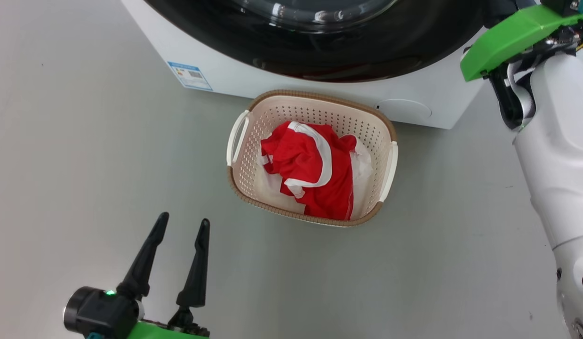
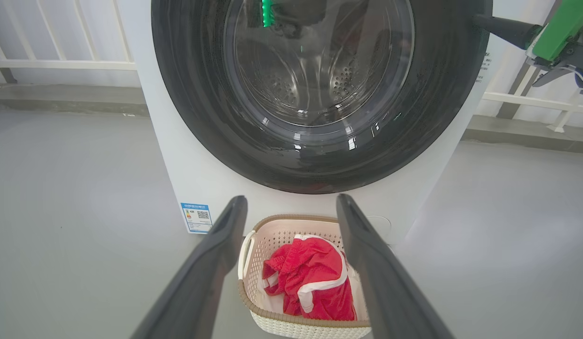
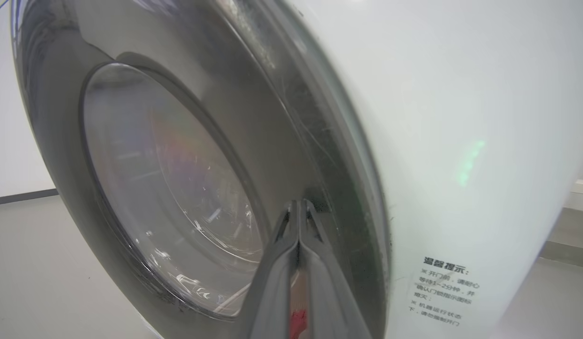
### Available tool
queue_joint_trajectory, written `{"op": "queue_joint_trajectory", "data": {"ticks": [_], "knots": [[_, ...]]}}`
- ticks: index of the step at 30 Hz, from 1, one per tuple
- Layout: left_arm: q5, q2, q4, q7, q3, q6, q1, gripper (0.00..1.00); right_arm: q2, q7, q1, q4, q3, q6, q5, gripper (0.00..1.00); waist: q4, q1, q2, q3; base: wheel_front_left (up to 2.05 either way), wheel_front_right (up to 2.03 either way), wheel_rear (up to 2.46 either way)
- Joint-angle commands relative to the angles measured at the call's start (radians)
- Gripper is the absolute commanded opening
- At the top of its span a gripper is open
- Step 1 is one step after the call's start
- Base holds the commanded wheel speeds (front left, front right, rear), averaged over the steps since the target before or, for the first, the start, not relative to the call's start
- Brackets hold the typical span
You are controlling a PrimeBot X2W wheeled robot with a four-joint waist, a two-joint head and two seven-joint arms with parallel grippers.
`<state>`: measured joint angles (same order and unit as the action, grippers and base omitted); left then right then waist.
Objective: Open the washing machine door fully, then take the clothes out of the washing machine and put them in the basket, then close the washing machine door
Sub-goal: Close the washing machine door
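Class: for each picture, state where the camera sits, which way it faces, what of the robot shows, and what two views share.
Head view: on the head, facing down at the basket of clothes before the washing machine; left gripper, right forearm show.
Left wrist view: low, facing the washing machine door squarely; own open fingers show.
Right wrist view: close beside the door, looking along its rim; shut right gripper shows.
Shared: the first two show the basket.

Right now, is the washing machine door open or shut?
Shut: the door lies flat against the washing machine, no gap at its rim.
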<state>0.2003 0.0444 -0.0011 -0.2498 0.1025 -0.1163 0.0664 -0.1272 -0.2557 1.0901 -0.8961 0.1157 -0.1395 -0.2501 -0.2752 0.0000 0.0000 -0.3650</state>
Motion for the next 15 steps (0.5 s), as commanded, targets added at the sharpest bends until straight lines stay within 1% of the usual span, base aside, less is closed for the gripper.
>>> {"op": "queue_joint_trajectory", "data": {"ticks": [1, 2, 4, 5, 6, 7, 8, 15], "knots": [[0.001, 0.006, -0.022, -0.012, -0.036, -0.006, 0.023, 1.00, 0.009, -0.006, -0.025, 0.035, 0.014, 0.009, -0.010, 0.00, 0.012, 0.0000, 0.0000, 0.017, 0.00, 0.00, 0.00], [0.015, 0.006, -0.022, -0.012, -0.039, -0.005, 0.022, 1.00, 0.011, -0.006, -0.042, 0.044, 0.020, 0.009, -0.016, 0.03, 0.017, 0.0000, 0.0000, 0.025, 0.00, 0.00, 0.00], [0.044, 0.006, -0.023, -0.012, -0.046, -0.001, 0.018, 1.00, 0.014, -0.006, -0.076, 0.067, 0.031, 0.009, -0.025, 0.38, 0.028, 0.0000, 0.0000, 0.041, 0.00, 0.00, 0.00], [0.051, 0.006, -0.023, -0.012, -0.049, -0.001, 0.015, 1.00, 0.014, -0.006, -0.094, 0.080, 0.035, 0.009, -0.029, 0.49, 0.034, 0.0000, 0.0000, 0.049, 0.00, 0.00, 0.00], [0.054, 0.006, -0.021, -0.012, -0.051, -0.001, 0.013, 1.00, 0.014, -0.006, -0.112, 0.094, 0.037, 0.009, -0.031, 0.82, 0.040, 0.0000, 0.0000, 0.059, 0.00, 0.00, 0.00], [0.057, 0.006, -0.018, -0.012, -0.053, -0.001, 0.011, 1.00, 0.013, -0.006, -0.131, 0.107, 0.040, 0.009, -0.032, 0.97, 0.047, 0.0000, 0.0000, 0.068, 0.00, 0.00, 0.00], [0.063, 0.006, -0.015, -0.012, -0.055, -0.001, 0.009, 1.00, 0.013, -0.006, -0.150, 0.121, 0.043, 0.009, -0.032, 1.00, 0.054, 0.0000, 0.0000, 0.078, 0.00, 0.00, 0.00], [0.095, 0.006, -0.015, -0.012, -0.067, -0.004, -0.015, 1.00, 0.012, -0.006, -0.283, 0.224, 0.044, 0.009, -0.031, 1.00, 0.108, 0.0000, 0.0000, 0.145, 0.00, 0.00, 0.00]]}}
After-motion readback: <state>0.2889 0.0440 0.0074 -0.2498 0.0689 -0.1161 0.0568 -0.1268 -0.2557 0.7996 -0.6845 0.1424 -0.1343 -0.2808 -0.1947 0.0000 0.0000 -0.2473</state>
